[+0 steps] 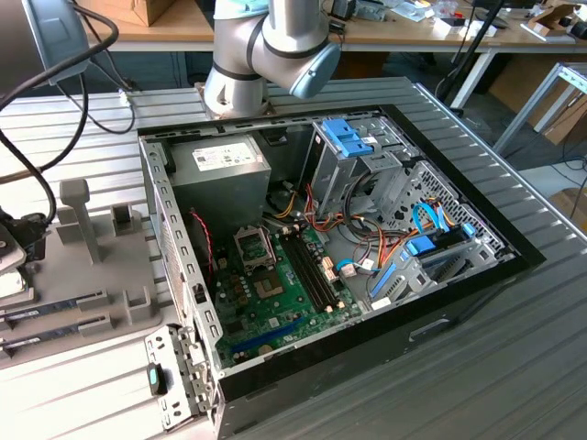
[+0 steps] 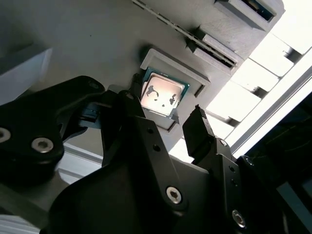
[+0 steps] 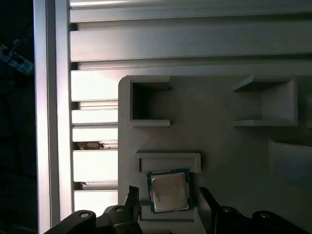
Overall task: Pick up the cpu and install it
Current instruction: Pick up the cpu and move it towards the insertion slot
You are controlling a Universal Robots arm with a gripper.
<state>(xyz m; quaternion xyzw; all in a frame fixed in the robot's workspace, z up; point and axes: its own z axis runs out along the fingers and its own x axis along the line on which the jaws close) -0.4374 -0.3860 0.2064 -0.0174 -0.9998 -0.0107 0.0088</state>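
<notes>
- We are working over a ribbed metal worktop [image 1: 514, 367], where an open computer case [image 1: 459, 304] is lying on its side with its green motherboard [image 1: 275, 307] facing up.
- The empty socket [image 1: 254, 247] on that board is sitting well apart from the grey holder tray [image 1: 92, 266] at the exterior view's left.
- In both wrist views the tool [image 3: 168, 196] [image 2: 165, 105] is hanging over that tray [image 3: 219, 146] with its jaws apart, one dark finger [image 3: 132, 201] on each side of the chip and nothing clamped between them.
- The cpu [image 3: 168, 191] [image 2: 164, 94] is lying flat in its small raised nest on the tray, silvery top up, green rim showing all round.
- We are judging this to be the grasp step. To do it well we are keeping the fingers square to two opposite edges, centring the chip in the gap, and lowering only until the pads are level with the thin rim.
- We are closing gently so the chip is not tipping or skidding in its nest, since a tilted grip would be spoiling alignment at the socket.
</notes>
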